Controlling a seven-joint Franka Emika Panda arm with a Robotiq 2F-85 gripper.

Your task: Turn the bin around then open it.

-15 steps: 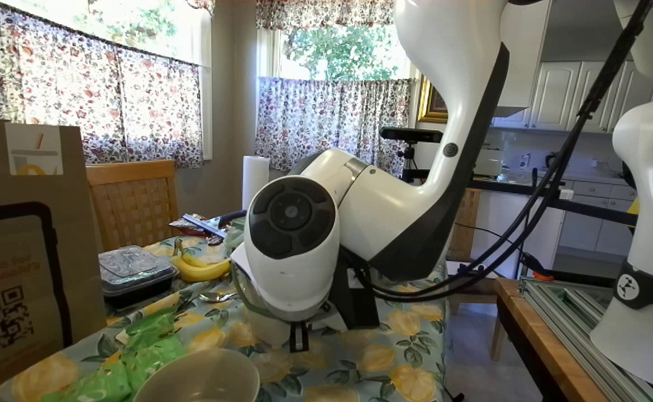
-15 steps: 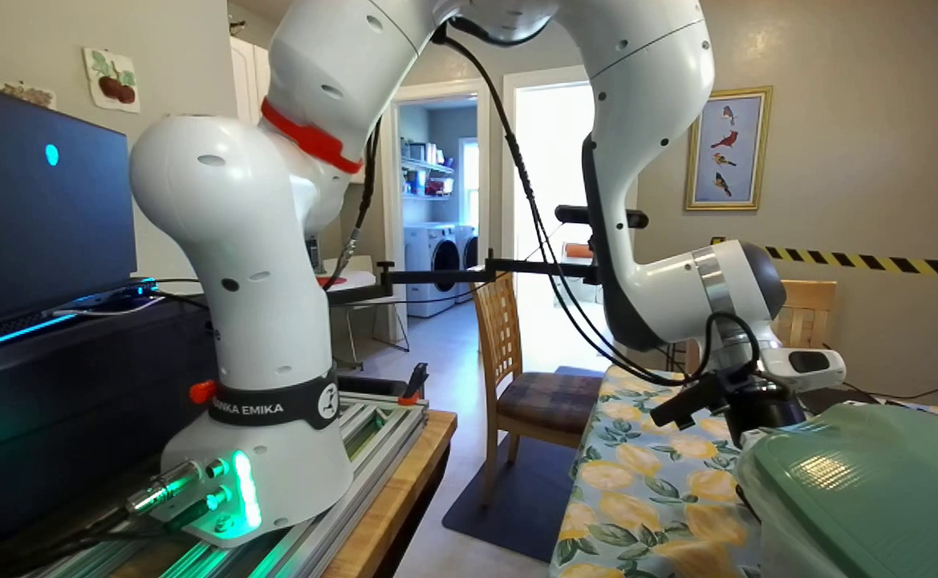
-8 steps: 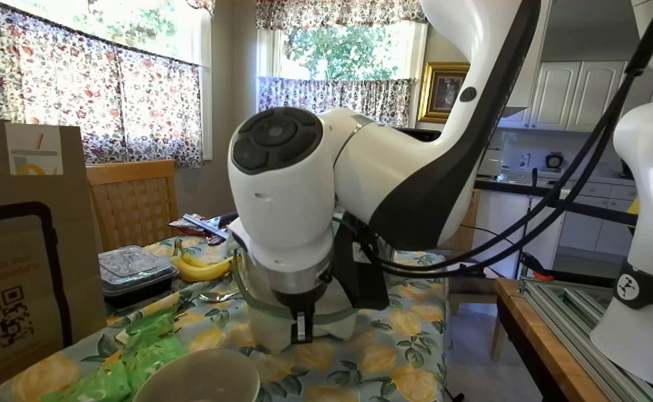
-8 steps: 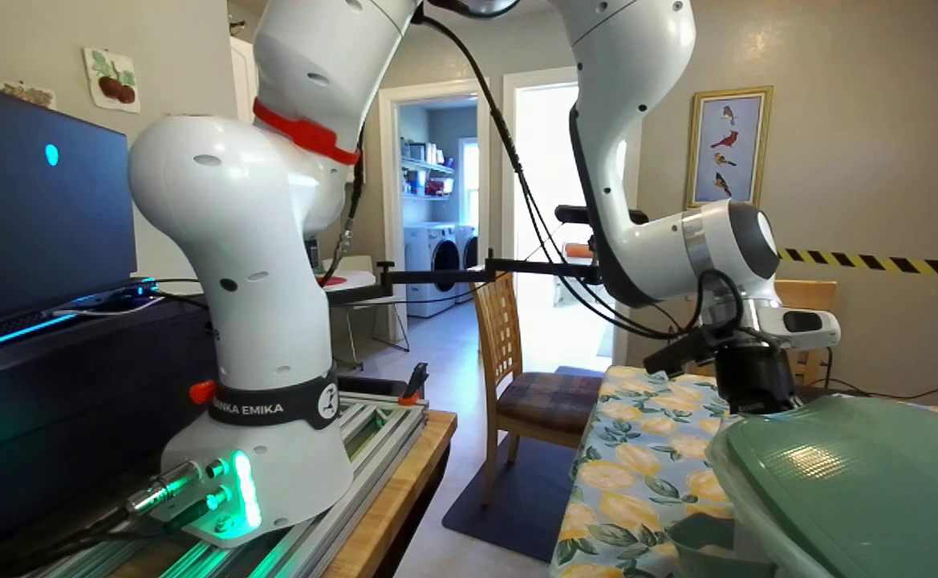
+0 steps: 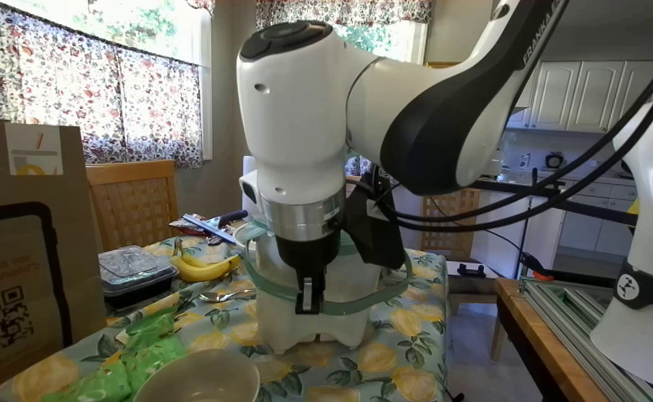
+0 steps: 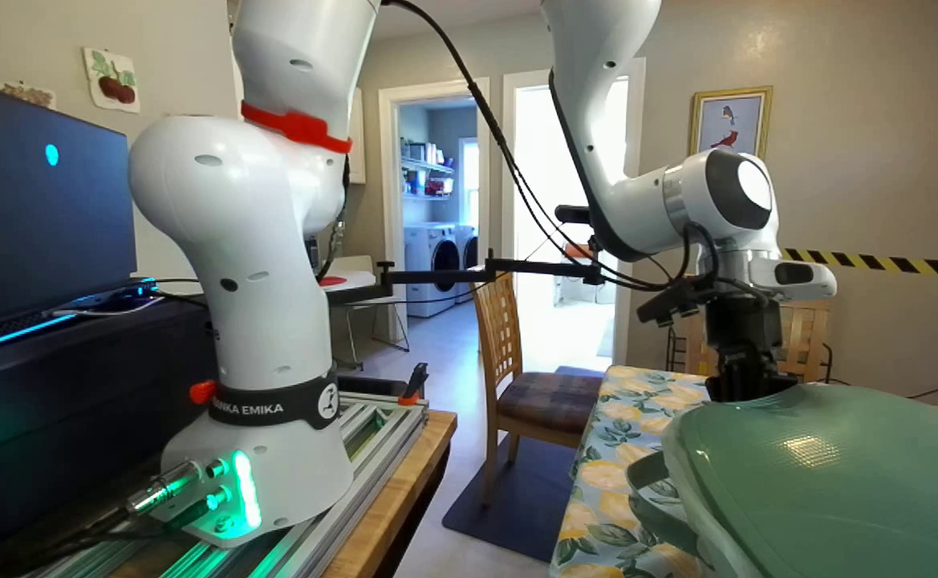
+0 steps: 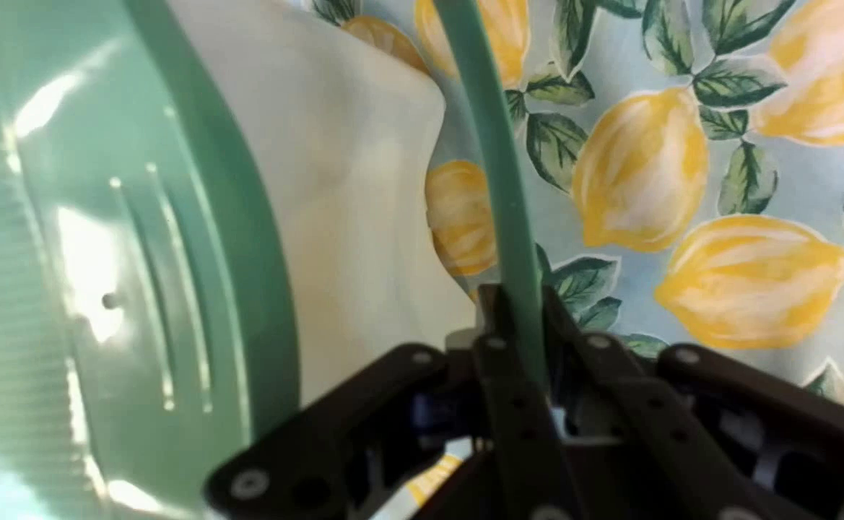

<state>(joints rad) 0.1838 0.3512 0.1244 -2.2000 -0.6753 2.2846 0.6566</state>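
Our gripper (image 7: pixel 523 314) pinches the handle (image 7: pixel 502 166) beside the bin (image 5: pixel 354 285), and the lid (image 6: pixel 822 474) atop the bin looks closed; of 2 steps, we judge opening undone, turning perhaps unfinished.

In an exterior view, the worktop (image 5: pixel 382 363) shows a lemon print. A pale round bowl (image 5: pixel 198 368) sits just beside crumpled green packets (image 5: pixel 144 357). Bananas (image 5: pixel 200 272) lie next to a black, clear-lidded container (image 5: pixel 136 276), with a spoon (image 5: pixel 214 297) near them. A brown paper bag (image 5: pixel 19 192) stands before a wooden chair (image 5: pixel 130 195), floral curtains (image 5: pixel 158 111) beyond. In an exterior view, a framed bird picture (image 6: pixel 728 120) hangs higher than a yellow-and-black band (image 6: pixel 886 263).
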